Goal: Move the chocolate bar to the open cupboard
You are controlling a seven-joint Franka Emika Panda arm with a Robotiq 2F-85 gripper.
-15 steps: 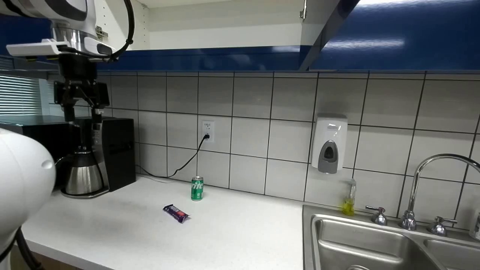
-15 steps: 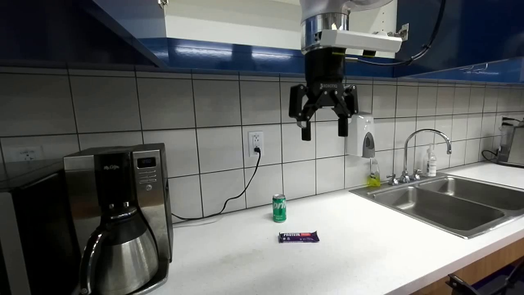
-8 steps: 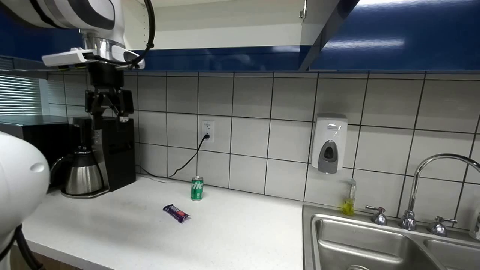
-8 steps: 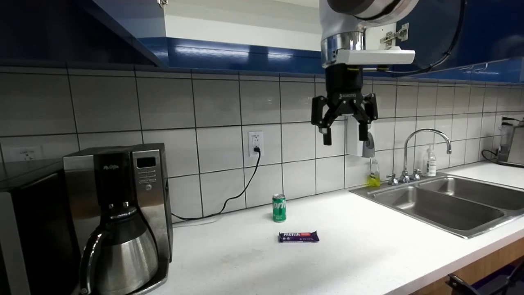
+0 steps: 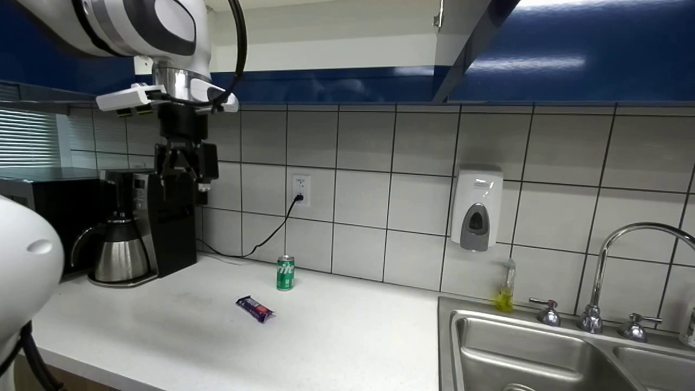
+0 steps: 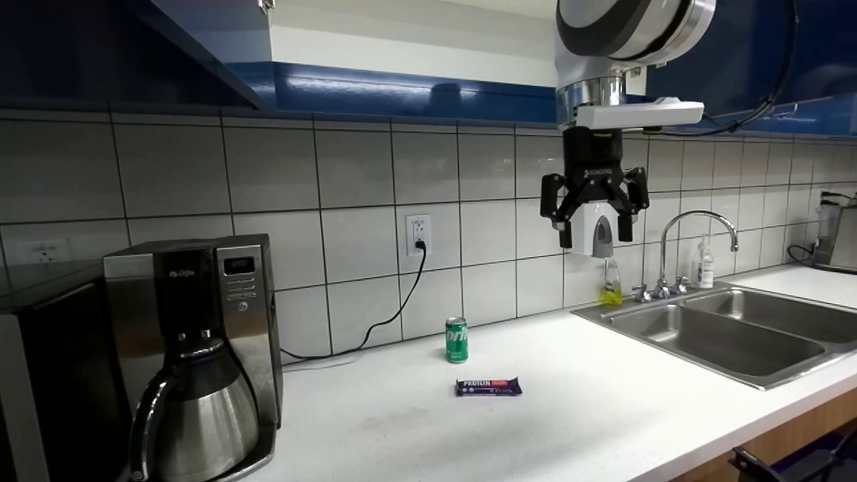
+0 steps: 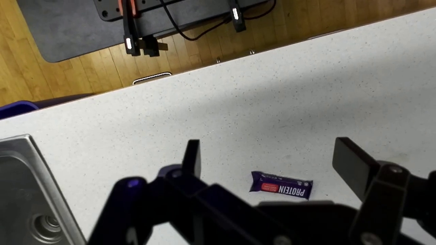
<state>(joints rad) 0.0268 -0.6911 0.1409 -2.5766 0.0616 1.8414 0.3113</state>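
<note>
One chocolate bar [image 6: 489, 387] lies flat on the counter [image 6: 569, 415], near the green can [image 6: 456, 340]; well above, the gripper [image 6: 595, 235] hangs spread wide, holding nothing. Grasp, lift and placement in the open cupboard [image 6: 408, 43] (everything, I judge) remain.

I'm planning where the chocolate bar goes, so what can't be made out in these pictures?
Open cupboard: upper part cut off by the top edge in both exterior views.
Chocolate bar: smallest print too small to read, even in the wrist view.
Soap dispenser: top hidden behind the jaws in an exterior view.
Sink: cut off by the left and bottom edges in the wrist view.
</note>
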